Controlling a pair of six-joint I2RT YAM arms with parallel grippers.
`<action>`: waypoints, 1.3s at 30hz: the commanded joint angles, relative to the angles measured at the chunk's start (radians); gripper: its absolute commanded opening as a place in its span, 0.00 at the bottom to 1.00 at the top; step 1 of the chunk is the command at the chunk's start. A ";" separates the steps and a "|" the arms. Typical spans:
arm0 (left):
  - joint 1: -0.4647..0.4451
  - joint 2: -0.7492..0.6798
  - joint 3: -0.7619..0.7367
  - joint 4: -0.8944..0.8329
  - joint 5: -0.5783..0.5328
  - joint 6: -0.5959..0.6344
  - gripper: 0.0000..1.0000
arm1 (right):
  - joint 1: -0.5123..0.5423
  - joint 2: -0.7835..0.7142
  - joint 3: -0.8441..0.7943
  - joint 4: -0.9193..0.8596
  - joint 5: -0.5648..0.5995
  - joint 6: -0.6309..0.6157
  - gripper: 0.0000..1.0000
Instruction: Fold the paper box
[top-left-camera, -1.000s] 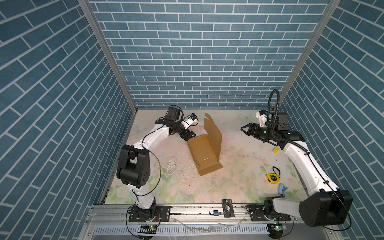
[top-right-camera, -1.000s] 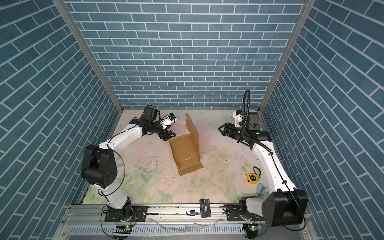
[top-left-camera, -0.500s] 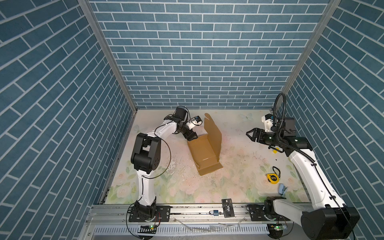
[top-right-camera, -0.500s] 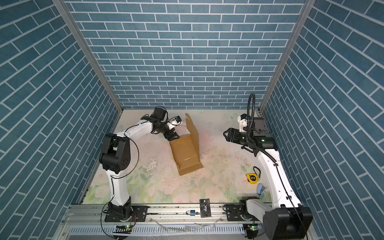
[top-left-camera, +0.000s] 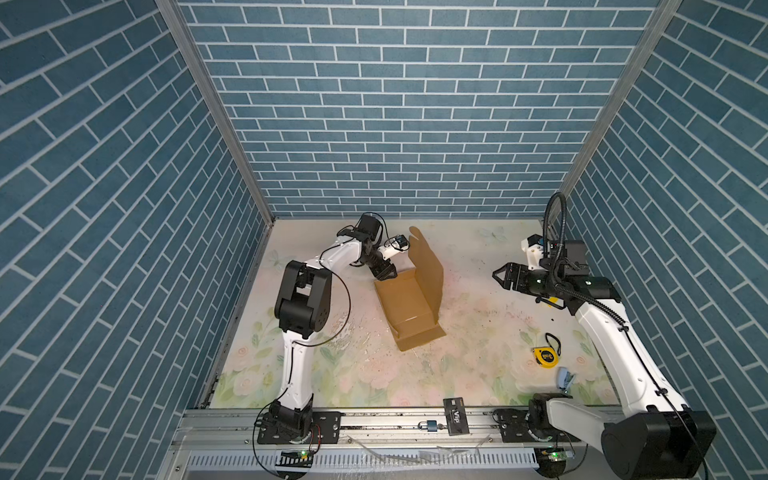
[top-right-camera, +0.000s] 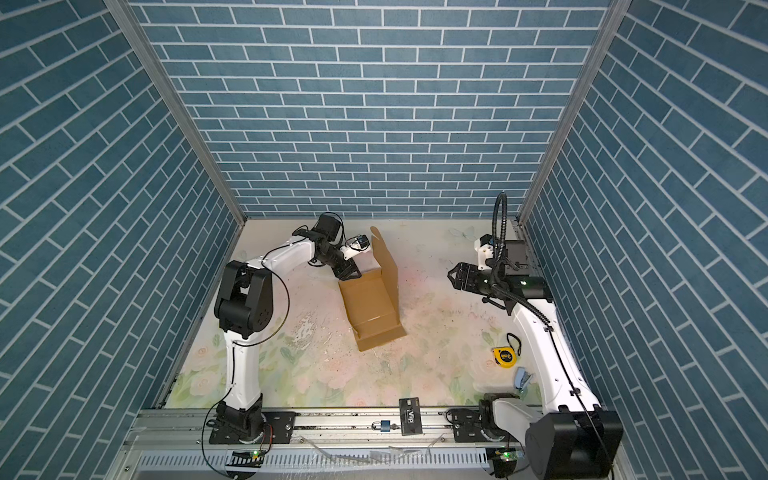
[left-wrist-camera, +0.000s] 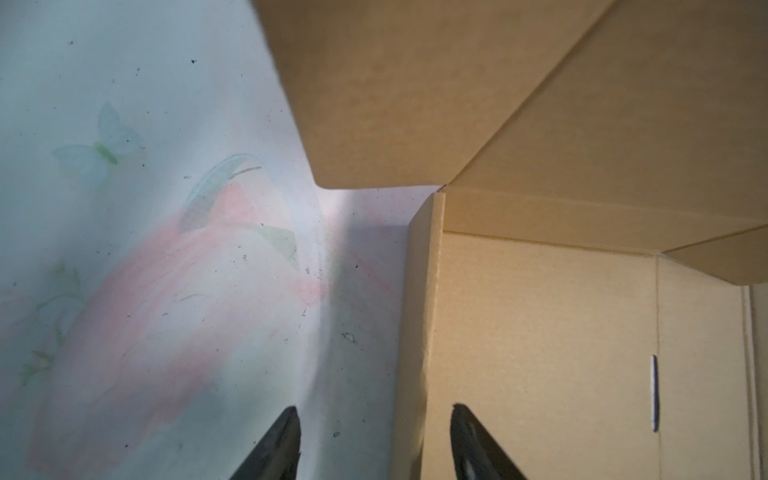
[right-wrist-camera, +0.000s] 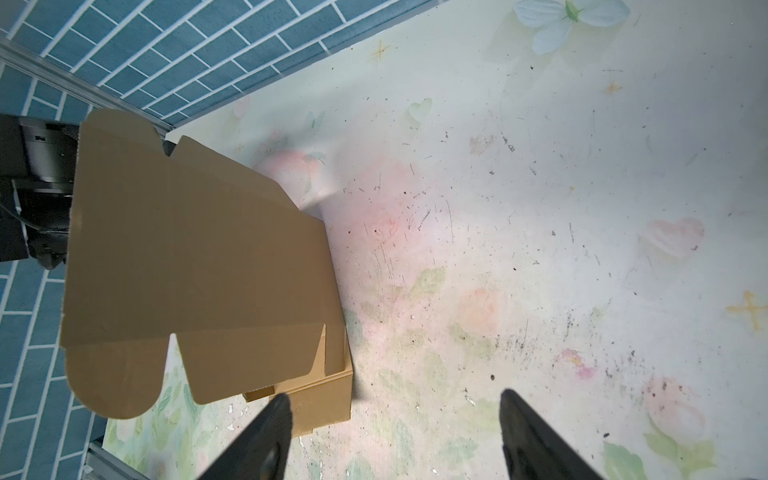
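Observation:
The paper box (top-left-camera: 409, 309) (top-right-camera: 370, 309) is tan cardboard, half folded, and lies in mid-table with its lid panel (top-left-camera: 430, 266) standing upright on the right side. My left gripper (top-left-camera: 384, 272) (top-right-camera: 349, 272) is at the box's far left corner. In the left wrist view it (left-wrist-camera: 376, 409) is open and straddles the box's side wall (left-wrist-camera: 419, 332), one finger outside and one over the box floor. My right gripper (top-left-camera: 498, 276) (top-right-camera: 454, 277) (right-wrist-camera: 392, 399) hangs open to the right of the box (right-wrist-camera: 199, 249), holding nothing.
A yellow tape measure (top-left-camera: 544, 357) and a small blue object (top-left-camera: 565, 379) lie at the front right, by the right arm. A black card (top-left-camera: 456, 415) and a padlock (top-left-camera: 428, 424) sit on the front rail. Blue brick walls close in three sides.
My left arm has swung in towards the box, bringing its gripper over the far left corner wall, and its jaws have narrowed. The right gripper has drawn back slightly to the right.

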 joint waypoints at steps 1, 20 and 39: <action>-0.016 0.035 0.050 -0.061 -0.023 0.022 0.55 | -0.006 0.002 -0.019 -0.002 0.017 -0.045 0.78; -0.080 0.022 0.012 -0.075 -0.125 0.001 0.08 | -0.009 0.003 -0.073 0.049 -0.001 -0.018 0.78; -0.053 -0.297 -0.409 0.140 -0.290 -0.638 0.00 | 0.018 0.080 -0.083 0.260 -0.080 0.136 0.72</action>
